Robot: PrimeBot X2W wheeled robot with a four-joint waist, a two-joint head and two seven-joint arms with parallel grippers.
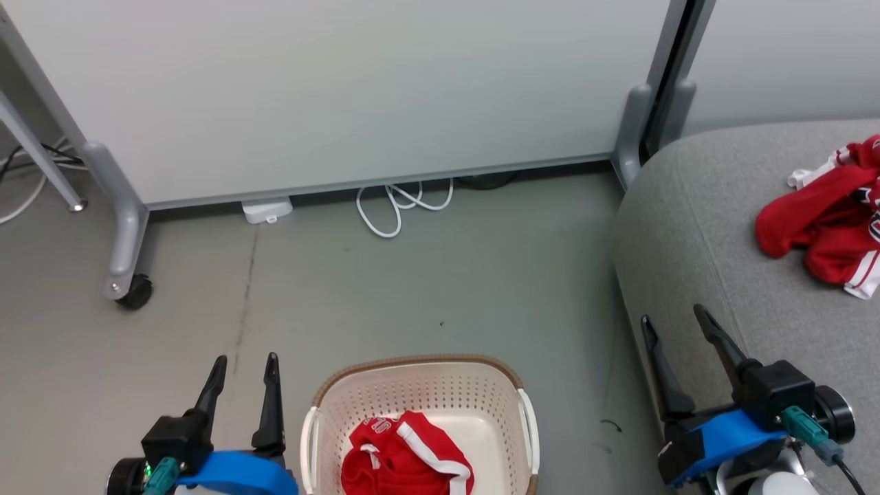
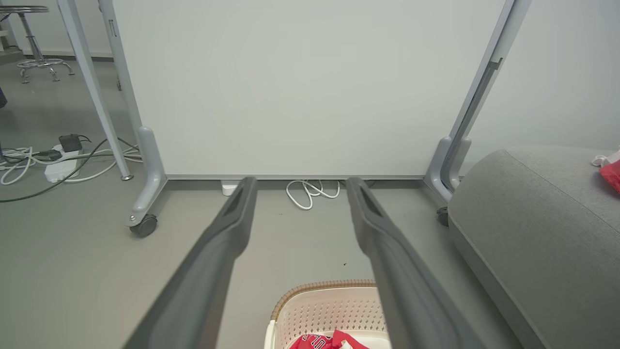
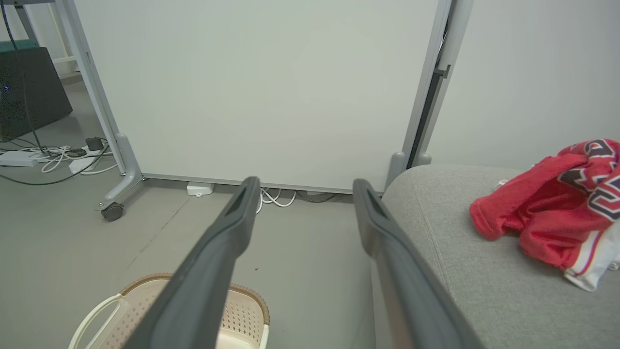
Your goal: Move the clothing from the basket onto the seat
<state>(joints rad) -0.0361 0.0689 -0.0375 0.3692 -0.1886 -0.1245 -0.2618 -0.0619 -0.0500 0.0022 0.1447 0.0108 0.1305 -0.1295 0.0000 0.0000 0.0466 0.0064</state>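
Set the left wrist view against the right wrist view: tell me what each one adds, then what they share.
Left wrist view adds: a chrome stool, and a red garment lying in the basket. Right wrist view adds: a dark cabinet, and the block lettering on the other red garment, which lies on the seat. Shared: basket, seat, the white panel and the coiled white cable.
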